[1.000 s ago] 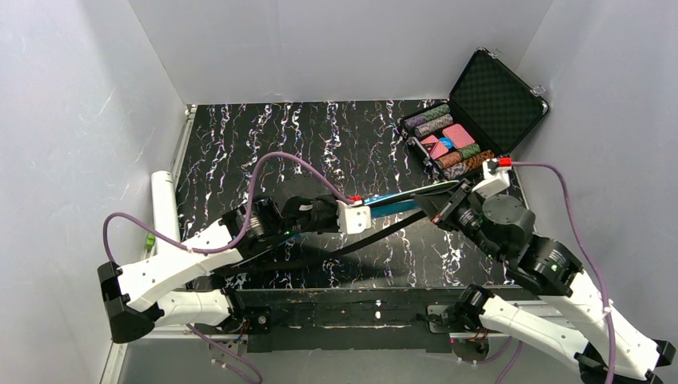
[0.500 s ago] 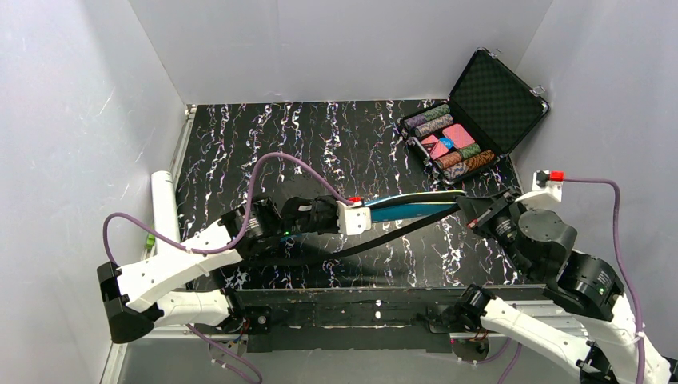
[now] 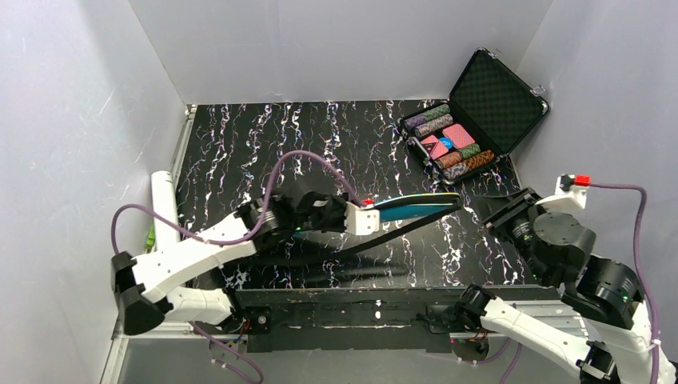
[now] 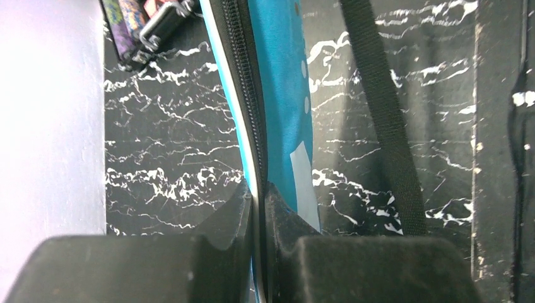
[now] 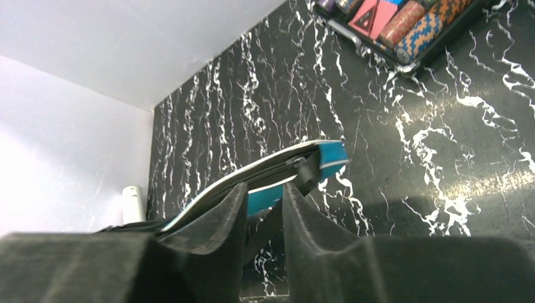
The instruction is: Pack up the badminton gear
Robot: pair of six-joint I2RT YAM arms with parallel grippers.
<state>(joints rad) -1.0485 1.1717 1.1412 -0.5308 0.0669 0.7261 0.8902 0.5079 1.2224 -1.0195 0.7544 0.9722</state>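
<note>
One blue racket-shaped fabric bag hangs above the black marbled counter, on the arms' side of the open black hard case of coloured chips. Its black strap droops beneath it. The left fingers pinch the bag's zippered rim tight. The right fingers are narrowly parted and empty, below the case and apart from the bag's tip. A long white tube lies far left of the case. The step in hand looks like closing the bag. The right fingers should probably take the zipper pull, not the cloth, with the left hold pulling the rim taut and level.
</note>
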